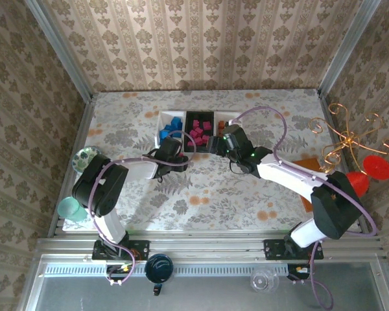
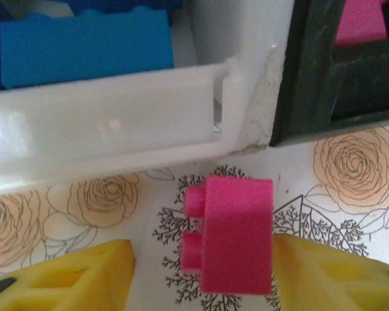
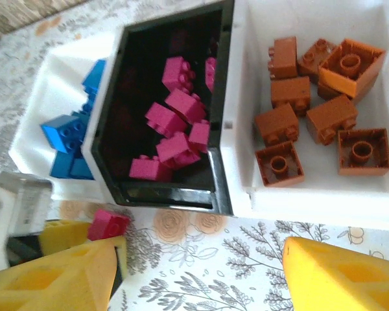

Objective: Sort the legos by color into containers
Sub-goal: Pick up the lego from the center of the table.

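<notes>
A loose pink lego (image 2: 236, 233) lies on the flowered cloth just in front of the trays. My left gripper (image 2: 204, 272) straddles it, open: the right finger touches the brick's side, the left finger stands clear of its studs. That same lego (image 3: 107, 223) appears at the lower left of the right wrist view. The left white tray (image 2: 117, 123) holds blue legos (image 3: 65, 133). Pink legos (image 3: 175, 126) fill the black tray (image 3: 168, 194), and the right white tray (image 3: 311, 207) holds orange-brown legos (image 3: 311, 97). My right gripper (image 3: 198, 253) hovers open over bare cloth before the trays.
The three trays (image 1: 199, 129) stand side by side at mid-table, both grippers close in front of them. An orange-brown board (image 1: 308, 168) and a copper wire ornament (image 1: 350, 139) sit at the right. A green bowl (image 1: 86, 157) and teal cup (image 1: 71, 208) sit at the left edge.
</notes>
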`<state>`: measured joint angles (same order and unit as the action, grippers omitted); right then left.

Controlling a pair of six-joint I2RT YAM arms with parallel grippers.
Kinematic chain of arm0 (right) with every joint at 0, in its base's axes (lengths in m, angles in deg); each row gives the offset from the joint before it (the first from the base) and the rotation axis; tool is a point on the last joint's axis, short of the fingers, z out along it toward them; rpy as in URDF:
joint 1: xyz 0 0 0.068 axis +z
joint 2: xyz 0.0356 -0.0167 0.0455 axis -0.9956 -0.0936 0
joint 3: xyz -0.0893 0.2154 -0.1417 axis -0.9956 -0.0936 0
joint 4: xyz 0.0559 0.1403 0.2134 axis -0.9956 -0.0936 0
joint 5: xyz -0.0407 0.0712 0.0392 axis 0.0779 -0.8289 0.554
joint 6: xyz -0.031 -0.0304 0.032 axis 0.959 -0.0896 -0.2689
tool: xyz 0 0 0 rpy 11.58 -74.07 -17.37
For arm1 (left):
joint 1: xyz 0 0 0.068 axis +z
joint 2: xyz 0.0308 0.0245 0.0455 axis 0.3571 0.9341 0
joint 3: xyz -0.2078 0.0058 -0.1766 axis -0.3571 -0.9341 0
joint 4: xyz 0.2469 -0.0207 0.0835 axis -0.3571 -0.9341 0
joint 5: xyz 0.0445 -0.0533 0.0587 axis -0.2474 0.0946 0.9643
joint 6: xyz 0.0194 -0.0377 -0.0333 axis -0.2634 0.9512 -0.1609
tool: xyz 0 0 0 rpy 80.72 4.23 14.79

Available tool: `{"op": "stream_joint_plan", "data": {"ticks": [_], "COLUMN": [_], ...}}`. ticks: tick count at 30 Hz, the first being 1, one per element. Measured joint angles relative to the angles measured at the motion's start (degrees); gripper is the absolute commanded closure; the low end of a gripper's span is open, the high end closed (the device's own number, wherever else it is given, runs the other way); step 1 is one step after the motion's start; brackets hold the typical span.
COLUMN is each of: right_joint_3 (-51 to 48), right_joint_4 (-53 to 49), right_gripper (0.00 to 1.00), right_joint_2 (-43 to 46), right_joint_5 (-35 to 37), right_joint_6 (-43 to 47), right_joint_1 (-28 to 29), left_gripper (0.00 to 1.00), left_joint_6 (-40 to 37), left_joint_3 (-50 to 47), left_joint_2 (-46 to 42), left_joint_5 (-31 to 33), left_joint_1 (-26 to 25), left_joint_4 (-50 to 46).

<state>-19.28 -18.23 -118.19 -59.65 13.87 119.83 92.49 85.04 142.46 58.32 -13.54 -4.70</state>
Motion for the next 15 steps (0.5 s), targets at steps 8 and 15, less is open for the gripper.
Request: {"op": "stream_joint_plan", "data": {"ticks": [8, 15], "right_joint_3": [-1.49, -4.26], "right_joint_4": [0.33, 0.31], "right_gripper": [0.30, 0.30], "right_joint_2": [2.40, 3.10], "right_joint_5": [0.04, 0.66], "right_joint_6": [-0.02, -0.66], "right_joint_1": [0.22, 0.22], "left_gripper": [0.78, 0.86], "left_joint_6": [-2.14, -1.29], "left_joint_3": [0.90, -3.15], "left_joint_2": [1.18, -3.58], "left_joint_5": [1.11, 0.92], "left_joint_1": [-0.11, -3.08], "left_joint_4": [0.92, 0.76]}}
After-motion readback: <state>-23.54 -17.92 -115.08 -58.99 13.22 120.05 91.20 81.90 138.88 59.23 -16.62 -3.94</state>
